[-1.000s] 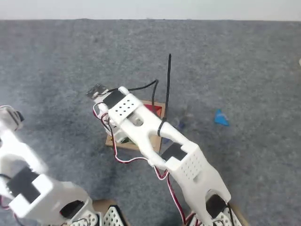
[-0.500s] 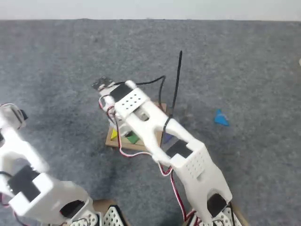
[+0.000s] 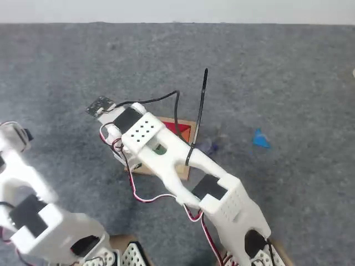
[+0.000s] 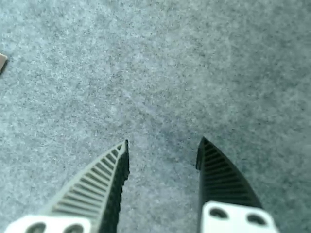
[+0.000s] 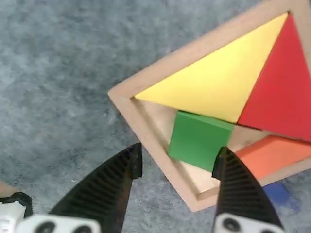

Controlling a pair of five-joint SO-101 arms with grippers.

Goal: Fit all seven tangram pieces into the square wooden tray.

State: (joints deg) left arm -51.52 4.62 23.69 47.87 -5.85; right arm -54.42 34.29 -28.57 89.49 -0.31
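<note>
Two tools stand open and empty. The right tool (image 5: 179,162) hangs, fingers spread, over a corner of the square wooden tray (image 5: 194,54), mid-frame in the high view, which holds a yellow triangle (image 5: 218,82), red triangle (image 5: 282,92), green square (image 5: 199,138) and orange piece (image 5: 277,150). The left tool (image 4: 164,143) gapes above grey counter (image 4: 155,58). A blue piece (image 3: 260,138) lies on the counter right of the tray.

The square wooden tray (image 5: 145,128) holds a yellow triangle (image 5: 218,87), a red triangle (image 5: 282,97), a green square (image 5: 199,138) and an orange piece (image 5: 277,150); a blue piece (image 3: 260,138) lies well apart.
</note>
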